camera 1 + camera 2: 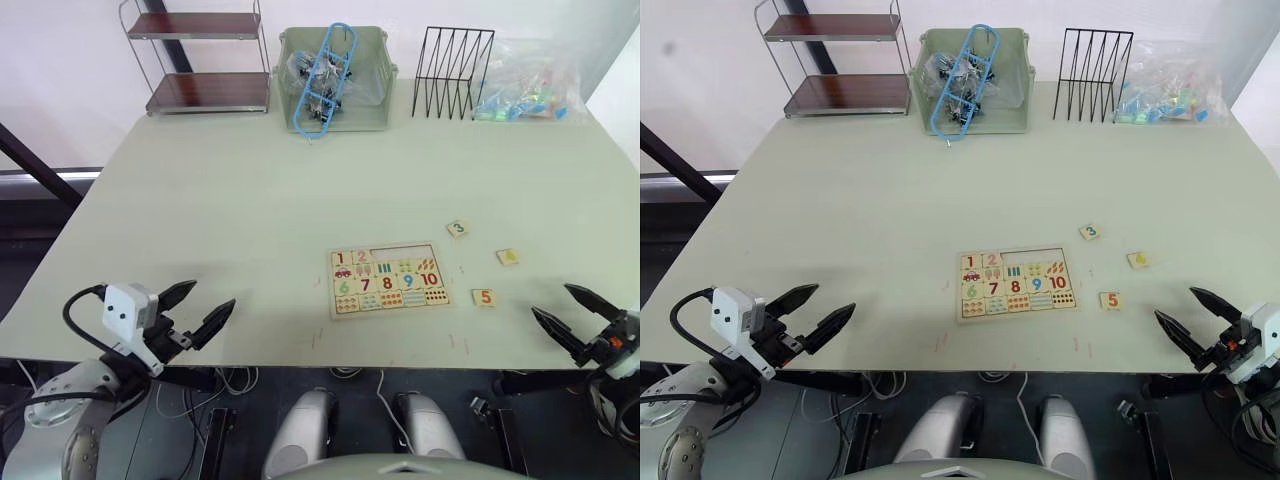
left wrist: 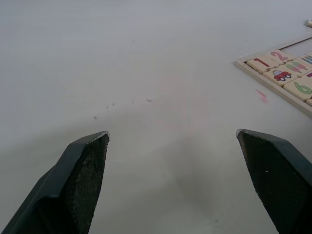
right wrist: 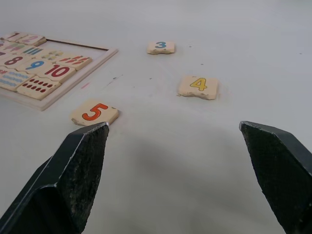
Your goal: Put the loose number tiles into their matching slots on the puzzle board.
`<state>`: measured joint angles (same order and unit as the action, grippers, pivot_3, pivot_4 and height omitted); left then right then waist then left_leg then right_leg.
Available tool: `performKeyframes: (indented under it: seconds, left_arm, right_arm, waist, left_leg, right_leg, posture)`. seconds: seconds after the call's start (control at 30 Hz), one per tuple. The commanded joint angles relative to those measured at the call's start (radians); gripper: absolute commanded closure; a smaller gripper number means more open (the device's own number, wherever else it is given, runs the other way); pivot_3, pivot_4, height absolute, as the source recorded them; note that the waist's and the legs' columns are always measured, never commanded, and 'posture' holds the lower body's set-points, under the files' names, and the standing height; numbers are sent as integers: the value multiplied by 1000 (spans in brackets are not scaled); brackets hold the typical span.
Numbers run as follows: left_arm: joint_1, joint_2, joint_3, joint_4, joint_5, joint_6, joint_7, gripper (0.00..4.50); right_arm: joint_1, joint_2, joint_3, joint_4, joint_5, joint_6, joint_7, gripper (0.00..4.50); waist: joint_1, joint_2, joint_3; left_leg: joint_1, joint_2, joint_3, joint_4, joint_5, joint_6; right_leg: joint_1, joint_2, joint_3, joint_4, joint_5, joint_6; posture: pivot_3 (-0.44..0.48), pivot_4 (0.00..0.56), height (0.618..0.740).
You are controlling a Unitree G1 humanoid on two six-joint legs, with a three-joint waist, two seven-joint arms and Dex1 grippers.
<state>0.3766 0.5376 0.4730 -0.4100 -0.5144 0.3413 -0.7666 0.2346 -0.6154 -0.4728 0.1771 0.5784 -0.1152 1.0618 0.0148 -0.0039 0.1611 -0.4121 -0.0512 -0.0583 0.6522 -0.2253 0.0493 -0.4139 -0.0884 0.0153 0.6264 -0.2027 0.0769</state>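
Tiles 1 and 2 are sitting in the puzzle board [image 1: 388, 279]; the spread, empty right gripper [image 3: 175, 170] is facing tile 5 [image 3: 95, 112] near the bench's front edge, likely next; the left gripper [image 1: 195, 308] is gaping empty.

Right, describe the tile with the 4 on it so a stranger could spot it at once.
Start at the puzzle board near the front edge of the pale table; three loose tiles lie on the bare tabletop to its right. The 4 tile is the one farthest right, between the 3 tile further back and the 5 tile nearer the front. Its digit is yellow; theirs are blue-green and orange-red.
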Motion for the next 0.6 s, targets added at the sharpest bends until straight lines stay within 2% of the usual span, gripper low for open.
performKeyframes:
  seconds: [0.03,0.6]
  left_arm:
    - [-2,10,17,-4,-9,-37,-11,70]
    - [-60,29,-19,87,-6,-88,-81,70]
  right_arm:
    - [-8,-7,-38,-1,10,-30,14,0]
    - [-3,15,-38,-13,14,-39,17,0]
  waist:
    - [0,0,0]
    - [0,0,0]
  left_leg:
    - [0,0,0,0,0,0]
    - [0,0,0,0,0,0]
  right_leg:
    - [0,0,0,0,0,0]
    - [0,0,0,0,0,0]
  posture:
    - [0,150,739]
    - [0,150,739]
